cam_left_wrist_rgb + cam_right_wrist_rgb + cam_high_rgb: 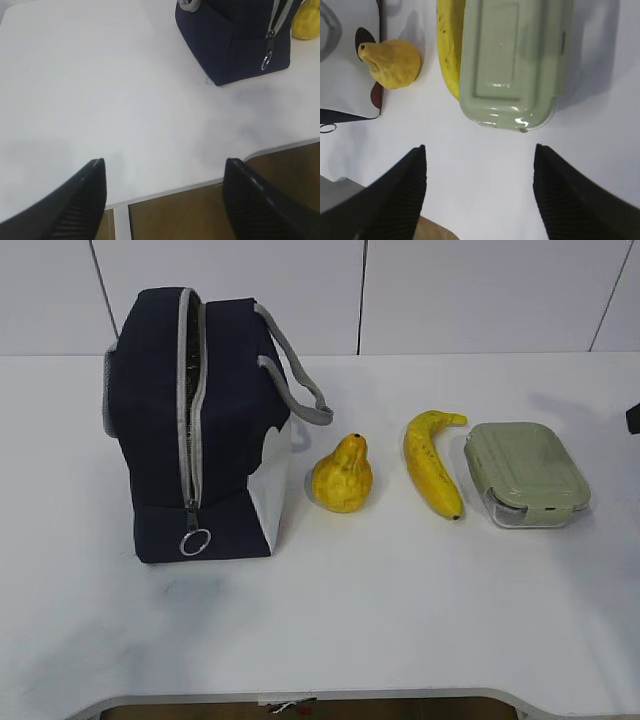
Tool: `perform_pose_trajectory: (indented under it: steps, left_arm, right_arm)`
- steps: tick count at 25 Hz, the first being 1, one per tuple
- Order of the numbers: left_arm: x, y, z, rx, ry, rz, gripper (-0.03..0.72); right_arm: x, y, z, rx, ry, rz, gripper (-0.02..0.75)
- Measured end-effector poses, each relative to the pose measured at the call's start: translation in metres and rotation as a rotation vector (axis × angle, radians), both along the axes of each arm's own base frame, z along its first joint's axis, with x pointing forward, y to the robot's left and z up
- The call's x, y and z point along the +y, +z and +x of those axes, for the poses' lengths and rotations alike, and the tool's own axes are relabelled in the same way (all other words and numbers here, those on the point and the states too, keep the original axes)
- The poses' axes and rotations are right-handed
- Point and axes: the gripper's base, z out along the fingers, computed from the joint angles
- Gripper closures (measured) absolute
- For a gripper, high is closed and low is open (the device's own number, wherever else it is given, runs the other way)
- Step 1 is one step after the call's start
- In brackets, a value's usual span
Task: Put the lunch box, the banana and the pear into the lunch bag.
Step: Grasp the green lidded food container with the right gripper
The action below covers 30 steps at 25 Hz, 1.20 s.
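The navy lunch bag (195, 425) stands at the table's left, its grey zipper open down to the ring pull (195, 541). The yellow pear (342, 475) sits just right of it, then the banana (432, 462), then the lunch box (526, 473) with its sage-green lid. In the left wrist view my left gripper (165, 172) is open and empty over the table's front edge, with the bag (235, 40) far ahead. In the right wrist view my right gripper (480, 160) is open and empty, short of the lunch box (512, 60), banana (449, 45) and pear (392, 62).
The white table (350, 620) ends in a front edge with a brown floor below (200, 215). A white panelled wall (450, 290) stands behind. A dark bit of the right arm (633, 418) shows at the right edge.
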Motion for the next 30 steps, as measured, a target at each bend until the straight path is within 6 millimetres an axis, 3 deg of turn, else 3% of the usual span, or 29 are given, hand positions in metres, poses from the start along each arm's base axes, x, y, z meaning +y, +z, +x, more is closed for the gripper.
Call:
perform_pose_trajectory:
  steps: [26,30]
  left_arm:
    - [0.0000,0.0000,0.0000,0.000,0.000,0.000,0.133]
    - [0.0000,0.0000,0.0000,0.000,0.000,0.000,0.133]
  right_arm:
    - [-0.0040,0.0007,0.0080,-0.010,-0.014,0.005,0.209]
    - [-0.0035,0.0007,0.0094,-0.010,-0.027,0.026,0.150]
